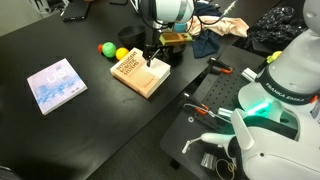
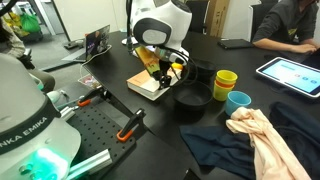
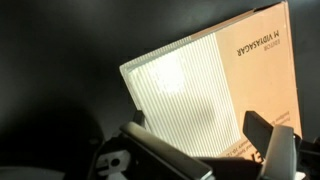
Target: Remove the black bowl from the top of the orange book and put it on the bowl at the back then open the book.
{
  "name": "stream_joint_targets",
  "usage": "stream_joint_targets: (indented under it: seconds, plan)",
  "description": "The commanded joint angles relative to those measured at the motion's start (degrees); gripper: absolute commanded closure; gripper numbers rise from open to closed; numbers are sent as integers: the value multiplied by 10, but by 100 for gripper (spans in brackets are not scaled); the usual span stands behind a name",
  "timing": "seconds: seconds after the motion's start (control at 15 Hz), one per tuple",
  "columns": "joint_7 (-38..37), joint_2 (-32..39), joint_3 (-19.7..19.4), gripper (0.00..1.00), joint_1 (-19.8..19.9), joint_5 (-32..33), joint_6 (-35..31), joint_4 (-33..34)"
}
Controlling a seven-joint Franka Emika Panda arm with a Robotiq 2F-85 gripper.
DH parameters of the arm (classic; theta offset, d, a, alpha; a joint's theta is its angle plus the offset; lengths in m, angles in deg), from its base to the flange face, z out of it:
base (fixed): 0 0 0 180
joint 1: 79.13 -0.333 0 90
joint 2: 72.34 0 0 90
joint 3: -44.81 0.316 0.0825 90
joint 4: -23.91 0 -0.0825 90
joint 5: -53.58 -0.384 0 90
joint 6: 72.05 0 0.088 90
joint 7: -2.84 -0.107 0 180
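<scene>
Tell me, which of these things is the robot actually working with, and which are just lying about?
Part of the job:
- orange book
- black bowl
- gripper

Just lying about:
- blue book
- yellow cup
- blue cup
- green ball
- cloth
- tablet

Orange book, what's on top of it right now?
No bowl sits on the orange book; only the gripper hangs over one edge, hiding the cover beneath it.
</scene>
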State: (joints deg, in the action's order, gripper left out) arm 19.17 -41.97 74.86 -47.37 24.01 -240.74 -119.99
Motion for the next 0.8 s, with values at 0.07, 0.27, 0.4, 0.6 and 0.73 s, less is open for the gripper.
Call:
stream_joint_targets:
  seconds: [0.07, 0.27, 0.4, 0.6, 0.73]
  plan:
    - [18, -7, 48, 0, 43, -28, -15, -8]
    - [24, -8, 77, 0, 69, -31, -6, -6]
    - [21, -16, 84, 0, 72, -16, 4, -5]
    - [20, -32, 79, 0, 65, 0, 25, -6]
    - [26, -44, 80, 0, 61, 1, 45, -4]
